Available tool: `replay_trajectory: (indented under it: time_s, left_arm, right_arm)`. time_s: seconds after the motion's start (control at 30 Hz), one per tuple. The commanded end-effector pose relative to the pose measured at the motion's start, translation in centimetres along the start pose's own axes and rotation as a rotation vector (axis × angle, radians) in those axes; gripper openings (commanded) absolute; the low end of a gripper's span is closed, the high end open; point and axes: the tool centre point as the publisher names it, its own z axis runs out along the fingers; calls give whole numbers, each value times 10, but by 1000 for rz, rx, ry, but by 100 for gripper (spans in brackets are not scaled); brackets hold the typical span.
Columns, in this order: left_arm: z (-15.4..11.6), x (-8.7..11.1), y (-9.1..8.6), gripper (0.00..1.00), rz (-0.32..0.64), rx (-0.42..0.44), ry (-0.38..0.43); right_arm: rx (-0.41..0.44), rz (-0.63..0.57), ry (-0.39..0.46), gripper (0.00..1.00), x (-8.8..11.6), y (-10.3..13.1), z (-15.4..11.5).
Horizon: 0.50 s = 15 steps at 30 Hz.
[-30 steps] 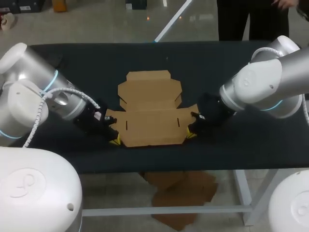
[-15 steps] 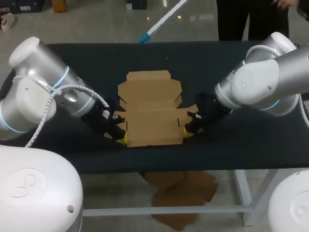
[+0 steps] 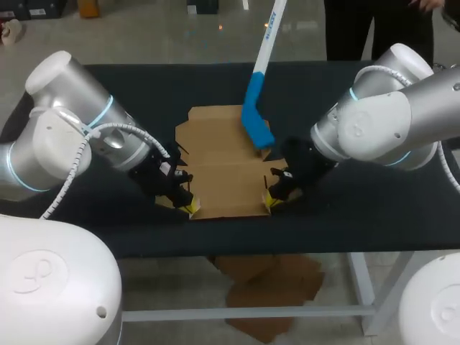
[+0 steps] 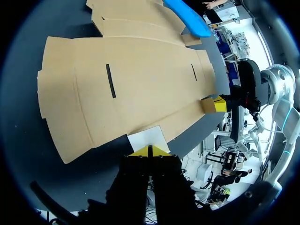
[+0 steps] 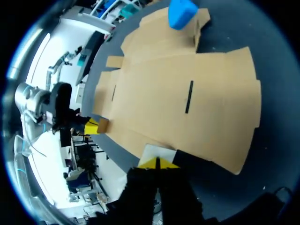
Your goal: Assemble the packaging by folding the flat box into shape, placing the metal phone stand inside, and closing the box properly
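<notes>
**Q:** Which step do we judge to be in hand, and how do we do it well?

**A:** Raising the side walls. The flat brown cardboard box blank point(image 3: 226, 169) lies unfolded at the middle of the dark table point(image 3: 359, 208). Our left gripper point(image 3: 191, 208) sits at its near left corner and our right gripper point(image 3: 270, 201) at its near right corner. Each has its 2 yellow tips pressed together, with a thin edge of the blank clamped between them. In the left wrist view a pale near-edge flap point(image 4: 147, 139) is held in the closed tips. We advise lifting both sides evenly along the creases, so that the sheet neither skids nor twists. The blue pad on a white pole point(image 3: 256, 118) rests on the far right part of the blank and appears to pin it.

**Q:** What does the box hold?

**A:** Nothing. With no wall raised, it has no compartment yet. 2 small corner tabs stand bent up, 1 at each gripper's tips. We find the metal phone stand in none of the 3 views.
</notes>
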Motion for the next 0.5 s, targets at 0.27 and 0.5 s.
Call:
replay_trajectory:
  time_s: [0.27, 0.5]
  left_arm:
    - [10, 5, -6, 0, 8, -30, -8]
    - [16, 6, -7, 0, 2, -34, -23]
  right_arm:
    - [25, -10, -28, 0, 8, 2, 10]
    - [40, -10, -53, 0, 10, 2, 17]
